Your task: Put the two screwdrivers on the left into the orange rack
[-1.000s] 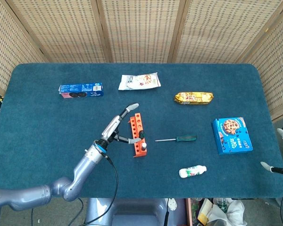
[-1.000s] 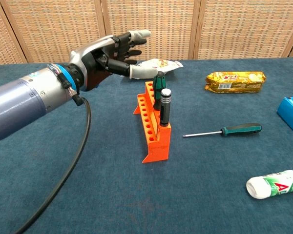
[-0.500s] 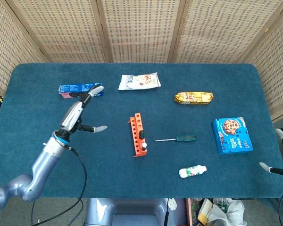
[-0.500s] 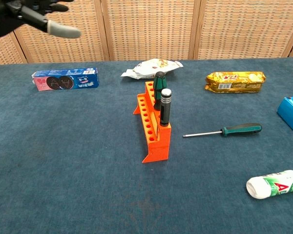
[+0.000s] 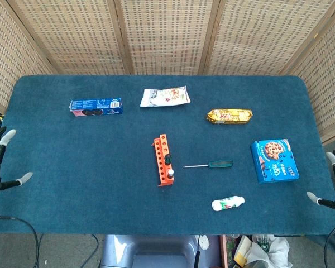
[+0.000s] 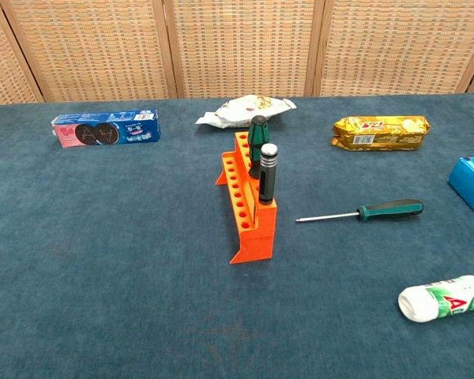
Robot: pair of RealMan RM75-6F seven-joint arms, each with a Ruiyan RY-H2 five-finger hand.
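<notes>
Orange rack [image 6: 249,205] mid-desk, 2 screwdrivers upright in near-end holes: black handle [image 6: 267,172], green handle [image 6: 257,138]. Task looks complete; remaining step, by judgement: keep both arms clear of rack, don't nudge it. Left hand [image 5: 1,167] at left desk edge, fingers apart, holding nothing. Right hand [image 5: 330,187] at right edge, released too. Third screwdriver [image 6: 361,212] lies right of rack. Desk [image 6: 110,260] covered in blue felt; wicker screens [image 5: 167,33] behind.

two screwdrivers [image 6: 262,162] upright in rack [image 6: 245,207]
</notes>
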